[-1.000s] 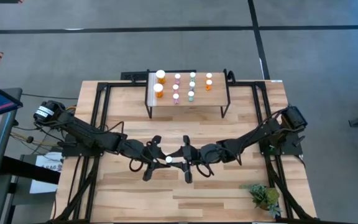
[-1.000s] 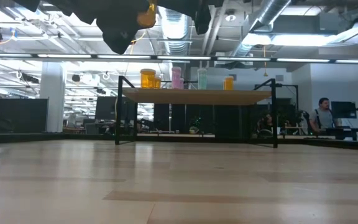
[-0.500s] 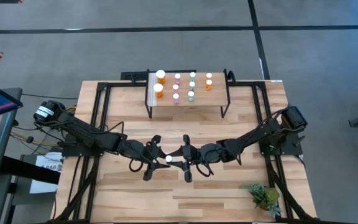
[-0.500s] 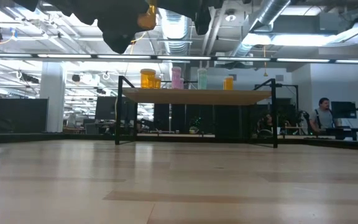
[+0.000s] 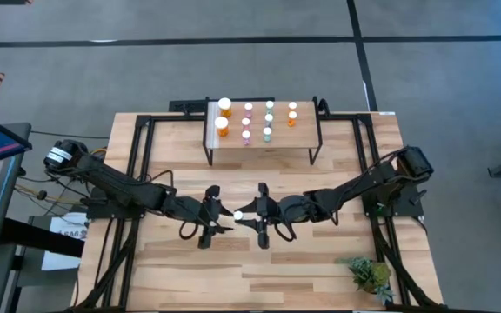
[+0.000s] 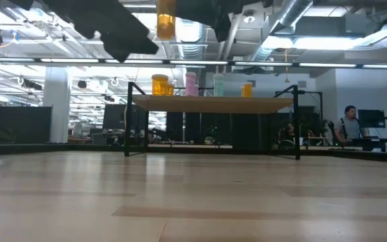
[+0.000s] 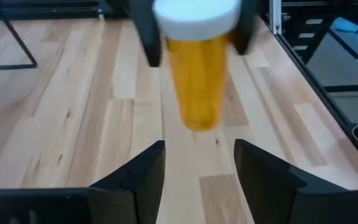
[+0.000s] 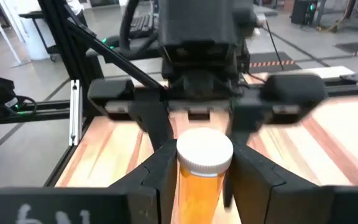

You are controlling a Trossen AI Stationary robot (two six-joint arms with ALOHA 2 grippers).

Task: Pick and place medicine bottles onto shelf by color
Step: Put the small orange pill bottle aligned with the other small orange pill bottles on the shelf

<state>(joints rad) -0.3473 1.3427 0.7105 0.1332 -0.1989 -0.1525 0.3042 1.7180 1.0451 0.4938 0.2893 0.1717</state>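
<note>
The two dark arms reach in from the sides and meet over the middle of the table, with their tips facing each other. The right gripper (image 5: 249,215) is closed on a small orange bottle (image 5: 237,215) with a white cap, one finger (image 8: 160,171) pressed on each side, and holds it up in the air. The left gripper (image 5: 218,216) sits just across from it with its fingers (image 7: 143,174) spread apart, not touching the bottle.
</note>
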